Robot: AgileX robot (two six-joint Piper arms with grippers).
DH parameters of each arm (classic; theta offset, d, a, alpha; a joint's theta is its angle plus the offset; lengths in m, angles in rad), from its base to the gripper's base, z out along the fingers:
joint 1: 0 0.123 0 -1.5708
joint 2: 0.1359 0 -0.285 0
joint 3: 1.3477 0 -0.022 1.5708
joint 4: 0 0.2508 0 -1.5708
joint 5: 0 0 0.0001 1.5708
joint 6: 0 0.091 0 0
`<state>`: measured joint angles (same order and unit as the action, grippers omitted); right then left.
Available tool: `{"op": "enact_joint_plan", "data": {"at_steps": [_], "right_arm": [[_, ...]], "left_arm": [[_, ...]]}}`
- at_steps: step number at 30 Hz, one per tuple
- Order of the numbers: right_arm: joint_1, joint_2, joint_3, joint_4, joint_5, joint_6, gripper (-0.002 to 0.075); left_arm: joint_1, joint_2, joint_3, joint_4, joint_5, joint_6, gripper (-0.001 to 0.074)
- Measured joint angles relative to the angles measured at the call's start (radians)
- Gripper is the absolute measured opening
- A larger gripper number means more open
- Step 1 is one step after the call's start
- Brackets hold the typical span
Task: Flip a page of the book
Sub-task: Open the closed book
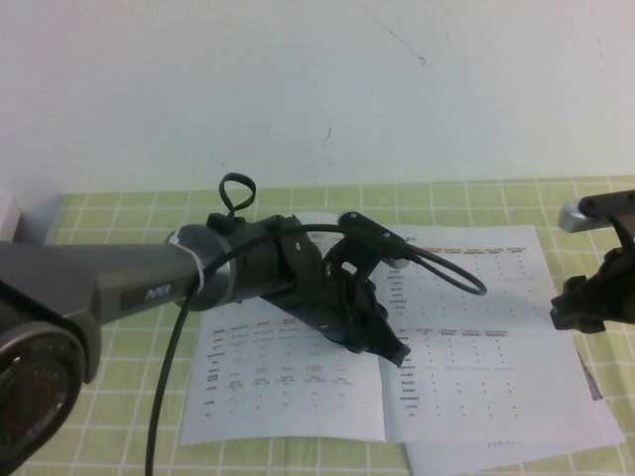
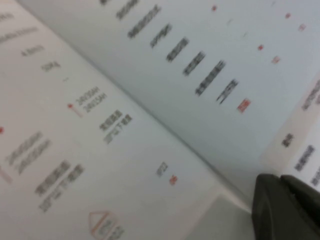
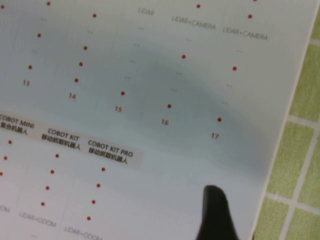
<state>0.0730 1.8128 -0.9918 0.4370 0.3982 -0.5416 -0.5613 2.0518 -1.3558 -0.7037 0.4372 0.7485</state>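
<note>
White book (image 1: 466,327) open, flat

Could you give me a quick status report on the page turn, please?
Left gripper low over the book at its centre fold. Right gripper open, at the right page edge, holding nothing. Page flat, unturned. Nothing in the way.

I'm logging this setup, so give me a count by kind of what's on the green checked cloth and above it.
Books: 1, the open book, lying flat.
Pincers: 2, the left pincer low over the book's middle fold, the right pincer open over the book's right edge.
Cloths: 1, the green checked cloth.
Total: 4
</note>
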Motion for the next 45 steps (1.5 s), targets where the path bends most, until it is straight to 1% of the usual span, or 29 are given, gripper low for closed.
{"op": "enact_joint_plan", "data": {"at_steps": [5, 11, 17, 23, 29, 37, 45], "right_arm": [[0.000, 0.000, 0.000, 0.000, 0.000, 0.000, 0.0437], [0.000, 0.000, 0.000, 0.000, 0.000, 0.000, 0.0437], [0.000, 0.002, 0.000, 0.000, -0.011, 0.000, 0.0437], [0.000, 0.048, -0.001, 0.056, -0.029, -0.004, 0.0437], [0.000, 0.067, -0.001, 0.156, -0.029, -0.082, 0.0437], [0.000, 0.067, -0.001, 0.340, -0.030, -0.262, 0.0437], [0.000, 0.068, -0.001, 0.358, -0.030, -0.308, 0.0437]], "left_arm": [[0.006, 0.022, -0.006, 0.021, 0.015, -0.065, -0.0004], [0.008, 0.023, -0.001, 0.018, 0.005, -0.076, -0.0004], [0.008, 0.029, 0.020, -0.029, -0.016, -0.075, -0.0004], [0.008, 0.029, 0.031, -0.057, -0.022, -0.067, -0.0004], [0.010, 0.029, 0.031, -0.058, -0.024, -0.067, -0.0004], [0.010, 0.029, 0.031, -0.058, -0.024, -0.065, -0.0004], [0.010, 0.029, 0.031, -0.060, -0.024, -0.065, -0.0004]]}}
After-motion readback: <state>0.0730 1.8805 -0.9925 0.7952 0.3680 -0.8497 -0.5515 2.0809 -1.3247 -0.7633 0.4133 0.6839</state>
